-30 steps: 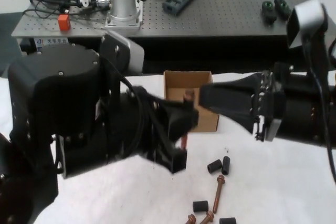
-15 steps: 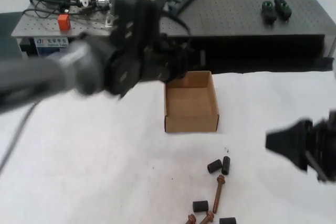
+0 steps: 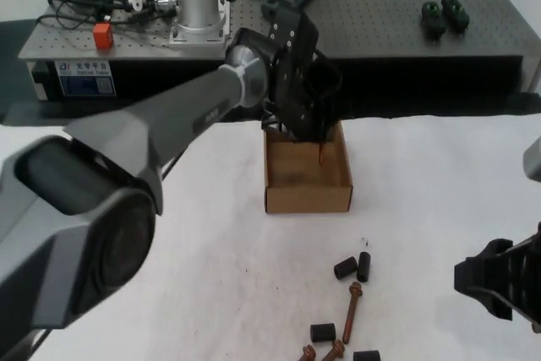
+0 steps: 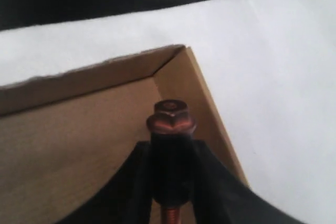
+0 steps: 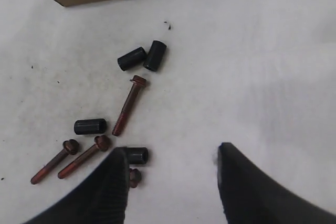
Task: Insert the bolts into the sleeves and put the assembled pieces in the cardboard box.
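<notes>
– Bolt (image 4: 170, 118) first: where is it?
– Between the left gripper's (image 4: 170, 153) fingers (image 4: 210, 182), head up. A black sleeve (image 4: 170, 166) sits round its shank, and bare thread shows past the sleeve's end. The fingers are closed against the sleeve from both sides

– And the cardboard box (image 3: 308, 196)?
– Open-topped, on the white cloth surface (image 3: 211, 276). The left arm (image 3: 169, 133) extends over it from the near left. The held piece hangs above the box's inside, toward its far right corner. Whether the thread tip is below the rim, I cannot tell

– The other side?
– The right gripper (image 5: 170, 150) is low at the near right of the surface, well apart from the box. Its fingers (image 5: 247, 182) are spread wide, with nothing between them

– What lies loose?
– All of it is on the cloth, nearer than the box
– A pair of sleeves (image 5: 131, 57) (image 5: 155, 55) lies just beside each other
– A long bolt (image 5: 128, 104) has its head toward that pair
– A third sleeve (image 5: 90, 126) lies near that bolt's threaded end
– Two more bolts (image 5: 52, 161) (image 5: 84, 156) lie side by side
– A fourth sleeve (image 5: 137, 155) is just beside one right fingertip, next to a bolt head (image 5: 134, 177) partly hidden by that finger
</notes>
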### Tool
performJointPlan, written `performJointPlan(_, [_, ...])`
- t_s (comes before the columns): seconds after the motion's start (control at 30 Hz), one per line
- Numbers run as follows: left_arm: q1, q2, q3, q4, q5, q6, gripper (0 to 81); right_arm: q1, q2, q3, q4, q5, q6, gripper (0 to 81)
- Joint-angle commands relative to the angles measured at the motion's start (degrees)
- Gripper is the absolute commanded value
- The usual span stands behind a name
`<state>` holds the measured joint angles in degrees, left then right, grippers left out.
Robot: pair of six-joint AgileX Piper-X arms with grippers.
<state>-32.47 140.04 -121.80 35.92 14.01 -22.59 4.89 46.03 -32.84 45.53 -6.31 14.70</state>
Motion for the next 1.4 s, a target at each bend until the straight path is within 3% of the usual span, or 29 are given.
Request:
performJointPlan(0.0, [0.1,-0.3,-1.4,0.9,0.2,0.8,20.2,-0.1,0.7,0.1,-1.2,0.1,-0.9,38.2])
performJointPlan(0.1, [0.1,-0.3,-1.4,1.3,0.2,0.8,26.1,-0.1,5.8,0.1,-4.5,-1.4,-2.1,38.2])
performJointPlan(0.4, [0.8,-4.6,-1.4,7.7,1.7,1.6,26.2,0.0,30.7,-6.7,-14.7,-1.6,-3.1,38.2])
performJointPlan(0.6, [1.0,-13.2,0.3,14.6,-8.8,8.1,24.5,2.0,44.1,-16.7,-15.5,-1.6,-3.4,38.2])
performJointPlan(0.83, [1.0,-26.8,19.3,8.8,-9.9,8.9,24.0,4.8,52.0,-24.3,-14.3,-1.1,-3.1,34.0])
performJointPlan(1.07, [1.0,-41.5,42.2,0.5,-9.9,8.9,24.0,6.0,54.2,-24.7,-11.5,0.8,-4.5,33.3])
performJointPlan(1.37, [1.0,-50.1,53.2,0.0,-9.9,9.5,24.0,6.0,56.5,-24.7,-6.3,3.3,-8.2,32.4])
